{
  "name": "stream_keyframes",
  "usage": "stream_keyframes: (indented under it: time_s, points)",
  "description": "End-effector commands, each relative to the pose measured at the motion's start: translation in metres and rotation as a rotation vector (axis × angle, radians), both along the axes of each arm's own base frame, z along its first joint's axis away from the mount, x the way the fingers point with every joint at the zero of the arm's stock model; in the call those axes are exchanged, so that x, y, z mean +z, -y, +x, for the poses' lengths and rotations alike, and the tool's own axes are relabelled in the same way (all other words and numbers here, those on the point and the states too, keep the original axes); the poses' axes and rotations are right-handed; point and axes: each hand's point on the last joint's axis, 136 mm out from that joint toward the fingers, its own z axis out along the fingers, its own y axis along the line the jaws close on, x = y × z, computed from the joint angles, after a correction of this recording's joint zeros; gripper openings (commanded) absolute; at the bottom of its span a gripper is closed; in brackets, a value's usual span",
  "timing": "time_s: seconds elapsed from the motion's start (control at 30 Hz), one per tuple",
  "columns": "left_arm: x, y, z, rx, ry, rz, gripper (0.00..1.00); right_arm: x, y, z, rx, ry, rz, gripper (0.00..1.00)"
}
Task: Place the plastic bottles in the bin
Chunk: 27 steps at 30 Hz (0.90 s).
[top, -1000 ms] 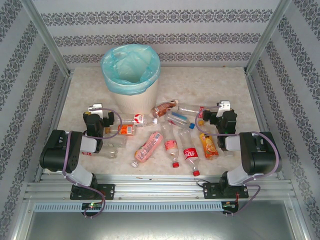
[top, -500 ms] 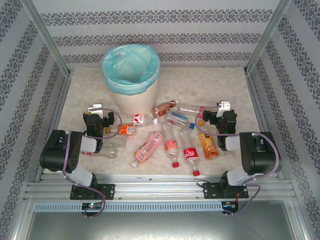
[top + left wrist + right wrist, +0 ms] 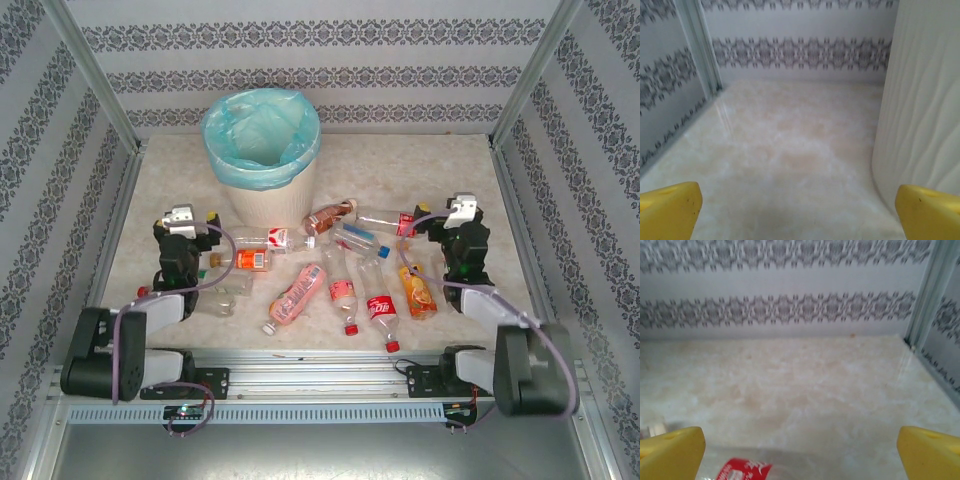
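A beige marbled table [image 3: 440, 165] boxed in by grey-patterned wallpaper [image 3: 320, 78], with bottles [image 3: 297, 295] strewn across the middle and one bin [image 3: 262, 150] behind them.
The single bin, cream with a blue-green bag [image 3: 240, 135] folded over its rim, stands at the far left-centre of the table. The bottles all lie on their sides in a loose cluster just in front of it. I count at least ten, though the clear ones by the left side are hard to separate. There are two grippers. The left gripper [image 3: 800, 210] has its jaws spread wide with nothing between them, bare table ahead and the bin's rippled wall close on its right. The right gripper [image 3: 800, 450] is spread just as wide. A red-labelled bottle [image 3: 745, 471] lies on the table low in front of it.
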Motion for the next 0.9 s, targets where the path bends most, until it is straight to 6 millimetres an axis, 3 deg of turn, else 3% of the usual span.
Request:
stream_keyframes:
  time_s: [0.0,0.1,0.23,0.37,0.5,0.6,0.87]
  points:
    - [0.022,-0.008,-0.012,0.036,0.059,0.006,0.98,0.002,0.0,-0.016,-0.035,-0.082,0.065,0.97]
    - [0.046,-0.007,-0.021,0.034,0.096,-0.006,0.95,0.016,-0.009,-0.027,-0.019,-0.12,0.163,0.94]
    - [0.084,0.002,-0.031,-0.018,0.148,-0.04,0.88,0.033,-0.053,-0.036,0.162,-0.203,0.208,0.91]
    - [0.132,0.016,-0.049,-0.1,0.226,-0.077,0.81,0.034,-0.094,-0.055,0.291,-0.374,0.175,0.87]
    - [0.17,0.028,-0.066,-0.166,0.307,-0.103,0.77,0.02,-0.127,-0.084,0.359,-0.575,0.132,0.81]
    - [0.189,0.042,-0.07,-0.241,0.301,-0.099,0.73,0.006,-0.138,-0.107,0.353,-0.71,0.085,0.8]
    - [0.208,0.106,-0.061,-0.475,0.173,-0.009,0.71,-0.039,-0.157,-0.147,0.337,-0.972,0.075,0.81]
